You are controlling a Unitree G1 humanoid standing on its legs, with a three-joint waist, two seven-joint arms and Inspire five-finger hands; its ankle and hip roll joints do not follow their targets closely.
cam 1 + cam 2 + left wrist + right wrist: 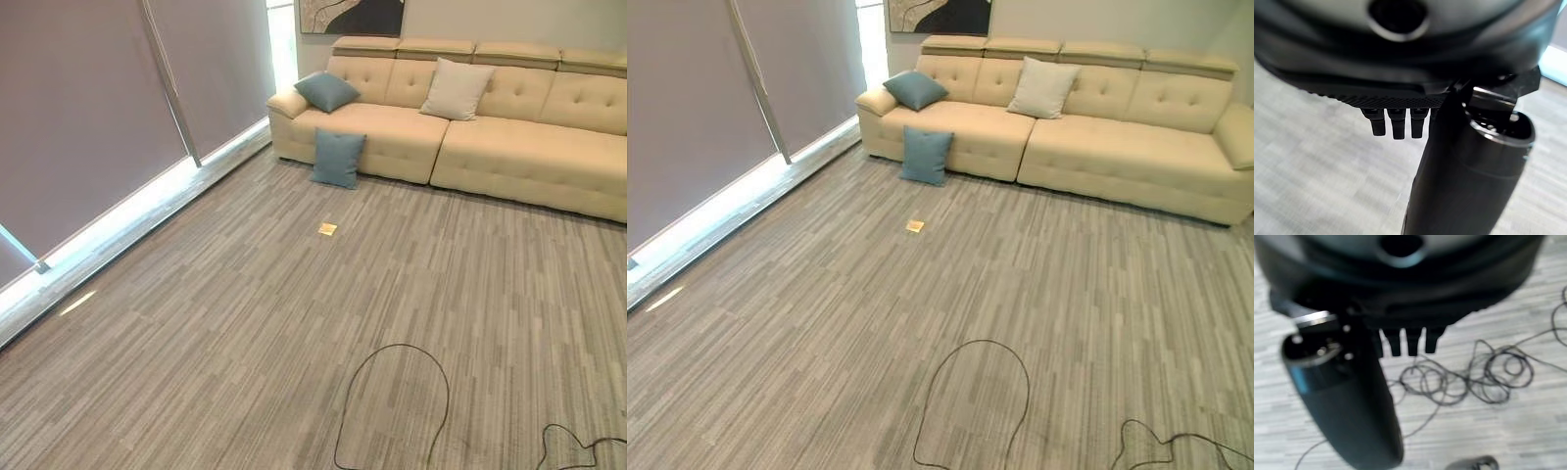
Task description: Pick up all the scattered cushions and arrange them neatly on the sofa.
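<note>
L hand [1400, 122] & R hand [1405, 342] hang over floor [294, 323], fingers straight, holding nothing; blue cushion [338, 158] leans on sofa [509, 147] front

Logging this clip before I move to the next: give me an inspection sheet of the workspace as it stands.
Surface: grey striped carpet.
Job's things: blue cushion on the floor, leaning against the cream sofa; second blue cushion and white cushion on the seat.
Clutter: small yellow square on the carpet.
Hands: left hand and right hand hold nothing, fingers relaxed.
Cables: black cable looped on the carpet.
Surroundings: grey blinds, framed picture.
</note>
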